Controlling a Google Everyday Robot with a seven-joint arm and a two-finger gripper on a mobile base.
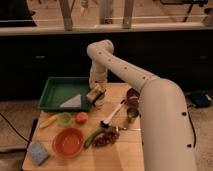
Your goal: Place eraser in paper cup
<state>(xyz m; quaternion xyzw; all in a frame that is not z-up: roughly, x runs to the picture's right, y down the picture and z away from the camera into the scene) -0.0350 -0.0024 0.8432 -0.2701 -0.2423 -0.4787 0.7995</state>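
My gripper (pixel 96 94) hangs at the back middle of the table, just right of the green tray. It is shut on the eraser (pixel 94 92), a tan block with a darker face, held tilted. Directly under it stands the paper cup (pixel 99 104), small and white; only its lower part shows below the eraser and fingers. The eraser sits at the cup's mouth; whether it touches the rim is unclear.
A green tray (pixel 50 95) holds a white triangular sheet (pixel 72 101). Nearby lie a banana (pixel 47 121), green cup (pixel 64 119), orange fruit (pixel 81 117), orange bowl (pixel 67 142), blue sponge (pixel 38 151), spoon (pixel 113 114), metal cup (pixel 132 113), dark red bowl (pixel 133 95) and a green vegetable (pixel 92 138).
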